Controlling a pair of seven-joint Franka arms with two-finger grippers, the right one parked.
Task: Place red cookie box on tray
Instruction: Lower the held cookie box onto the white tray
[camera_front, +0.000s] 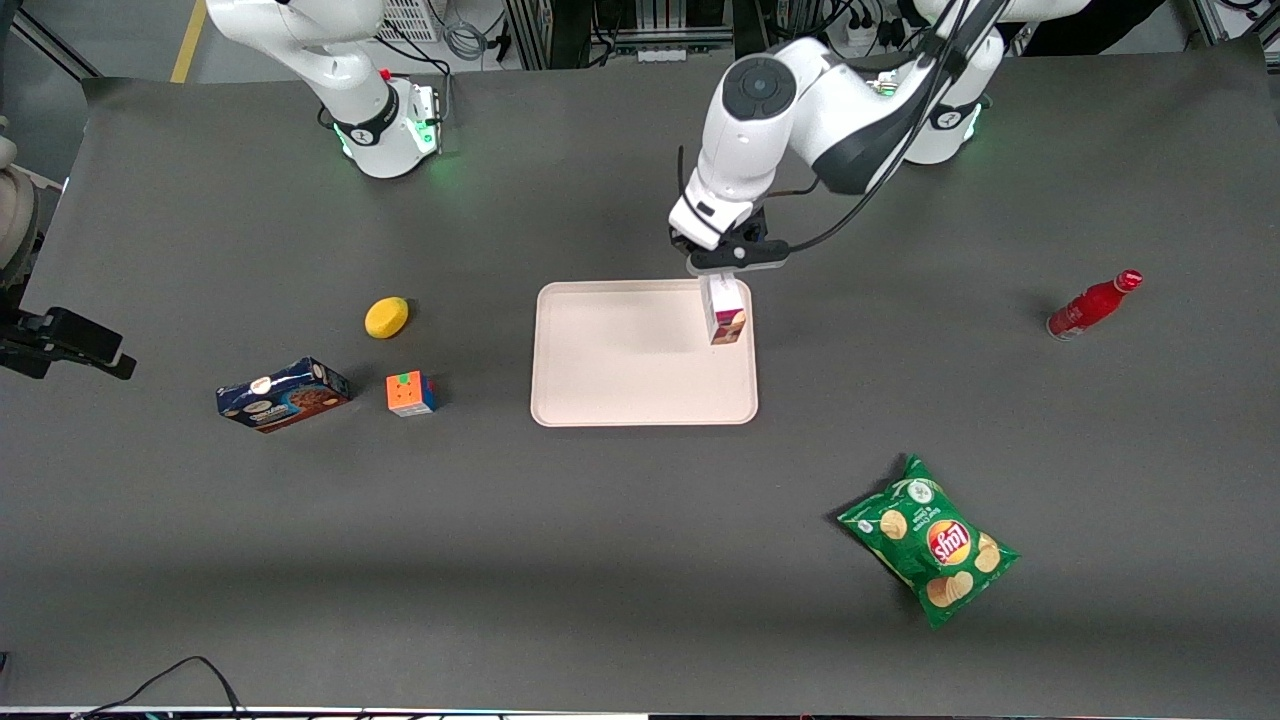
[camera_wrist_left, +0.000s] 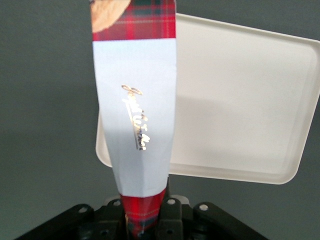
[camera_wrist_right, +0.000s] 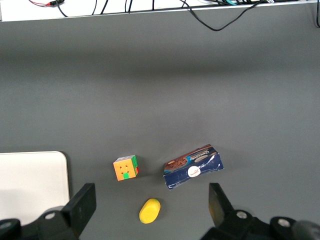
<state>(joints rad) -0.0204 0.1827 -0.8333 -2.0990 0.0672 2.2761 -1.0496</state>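
The red cookie box (camera_front: 724, 312) is a slim tartan carton with a white label patch. It hangs on end from my left gripper (camera_front: 727, 266), which is shut on its upper end. In the left wrist view the red cookie box (camera_wrist_left: 135, 100) runs straight out from between the fingers of the gripper (camera_wrist_left: 145, 222), which press on its tartan end. The cream-pink tray (camera_front: 620, 380) lies flat mid-table. The box's lower end is over the tray corner closest to the working arm's base. It does not touch the tray (camera_wrist_left: 240, 100).
Toward the parked arm's end lie a yellow fruit (camera_front: 386, 317), a colour cube (camera_front: 411, 393) and a dark blue cookie box (camera_front: 283, 394). A green chips bag (camera_front: 928, 540) lies nearer the camera than the tray. A red bottle (camera_front: 1093, 304) lies toward the working arm's end.
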